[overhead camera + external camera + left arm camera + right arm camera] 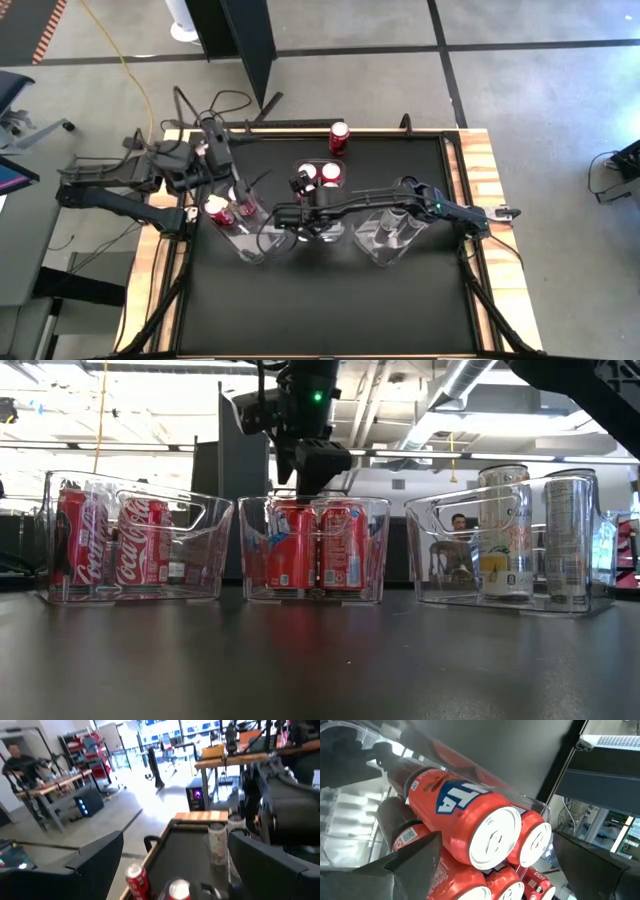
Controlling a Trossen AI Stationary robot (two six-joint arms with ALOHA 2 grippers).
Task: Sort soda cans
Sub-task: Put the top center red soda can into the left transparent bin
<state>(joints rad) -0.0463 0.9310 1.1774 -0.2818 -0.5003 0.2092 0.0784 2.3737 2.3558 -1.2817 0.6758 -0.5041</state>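
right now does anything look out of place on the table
One red can stands alone near the table's far edge, outside all three clear bins, so it is still unsorted. The other cans sit upright inside bins; the right gripper hovers over the middle one.

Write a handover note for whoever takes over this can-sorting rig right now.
Left gripper: open, holding nothing, near the left bin.
Right gripper: open, just above the middle bin.
Done: Coca-Cola cans in the left bin, orange-red cans in the middle bin, silver cans in the right bin.
Left: one loose red can stands at the table's far edge; bin it.
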